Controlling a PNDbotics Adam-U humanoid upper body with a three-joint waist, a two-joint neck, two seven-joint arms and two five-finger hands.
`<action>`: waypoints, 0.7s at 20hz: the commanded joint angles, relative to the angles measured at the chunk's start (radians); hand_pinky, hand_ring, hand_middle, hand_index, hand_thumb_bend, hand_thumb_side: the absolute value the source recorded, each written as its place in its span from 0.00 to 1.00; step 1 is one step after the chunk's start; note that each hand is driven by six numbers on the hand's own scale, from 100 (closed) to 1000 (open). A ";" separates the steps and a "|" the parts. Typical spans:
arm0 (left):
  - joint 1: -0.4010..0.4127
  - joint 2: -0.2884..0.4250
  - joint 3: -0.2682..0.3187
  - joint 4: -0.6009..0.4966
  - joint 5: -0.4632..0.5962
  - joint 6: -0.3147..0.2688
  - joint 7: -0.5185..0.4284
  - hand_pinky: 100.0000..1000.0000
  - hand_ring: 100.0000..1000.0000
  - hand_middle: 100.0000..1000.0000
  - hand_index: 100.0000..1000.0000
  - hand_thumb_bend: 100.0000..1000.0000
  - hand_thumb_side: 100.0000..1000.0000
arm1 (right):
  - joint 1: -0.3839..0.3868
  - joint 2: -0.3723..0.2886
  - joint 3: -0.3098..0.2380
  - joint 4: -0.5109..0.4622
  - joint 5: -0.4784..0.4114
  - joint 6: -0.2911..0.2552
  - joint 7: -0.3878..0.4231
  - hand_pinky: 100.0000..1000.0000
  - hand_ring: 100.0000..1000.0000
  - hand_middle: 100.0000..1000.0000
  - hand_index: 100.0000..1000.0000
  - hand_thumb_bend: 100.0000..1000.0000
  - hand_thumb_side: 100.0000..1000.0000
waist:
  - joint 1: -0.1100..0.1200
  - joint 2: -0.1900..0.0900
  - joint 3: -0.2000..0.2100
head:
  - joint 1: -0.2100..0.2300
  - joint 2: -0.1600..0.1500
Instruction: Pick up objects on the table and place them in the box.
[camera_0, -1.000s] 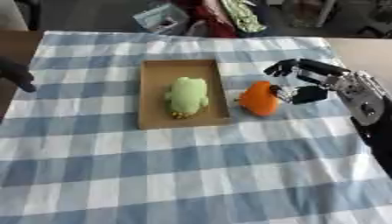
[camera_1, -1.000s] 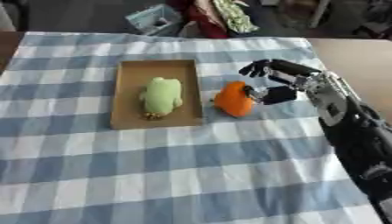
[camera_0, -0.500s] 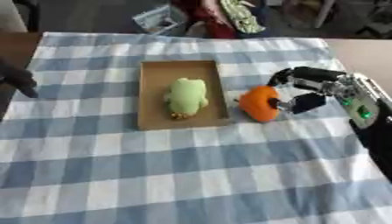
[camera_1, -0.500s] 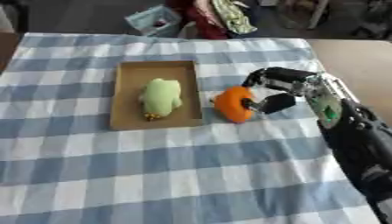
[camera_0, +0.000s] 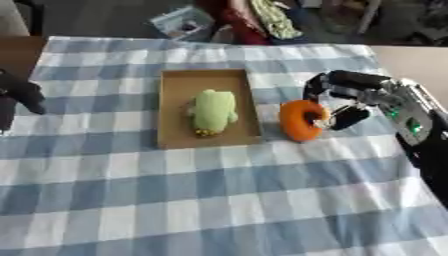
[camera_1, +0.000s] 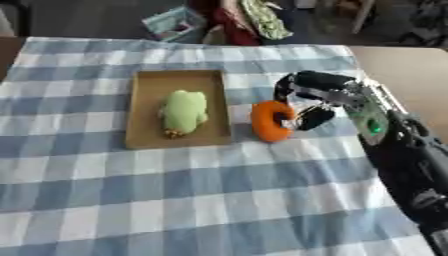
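A rounded orange gourd-like object sits on the blue-and-white checked cloth of the surface (camera_0: 219, 200), just right of the shallow cardboard box (camera_0: 206, 107). The right hand (camera_0: 354, 97) curls round the gourd-like object. A plush green toy (camera_0: 213, 111) lies inside the box. The left hand (camera_0: 19, 95) shows at the left edge, its fingers unclear

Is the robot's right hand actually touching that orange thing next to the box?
Touching. In the right eye view the right hand curls its fingers against the side of the orange object, with no gap between them.
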 joint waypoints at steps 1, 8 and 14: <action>-0.004 0.010 0.016 -0.019 0.002 0.007 0.002 0.69 0.51 0.53 0.70 0.00 0.67 | -0.028 -0.035 -0.009 -0.033 -0.040 0.003 -0.006 0.78 0.75 0.55 0.26 0.00 0.08 | 0.002 -0.017 0.000 | -0.003 -0.015; -0.009 0.009 0.011 -0.019 0.017 0.012 -0.005 0.69 0.51 0.53 0.70 0.00 0.68 | -0.073 -0.034 -0.052 -0.044 -0.087 0.043 -0.018 0.78 0.74 0.54 0.26 0.00 0.03 | -0.008 -0.026 0.013 | -0.007 -0.014; -0.032 0.004 -0.001 -0.019 0.037 0.009 -0.021 0.70 0.52 0.53 0.70 0.00 0.68 | -0.115 -0.024 -0.095 -0.013 -0.091 0.081 -0.064 0.78 0.74 0.54 0.27 0.00 0.01 | -0.019 -0.025 0.055 | -0.019 -0.024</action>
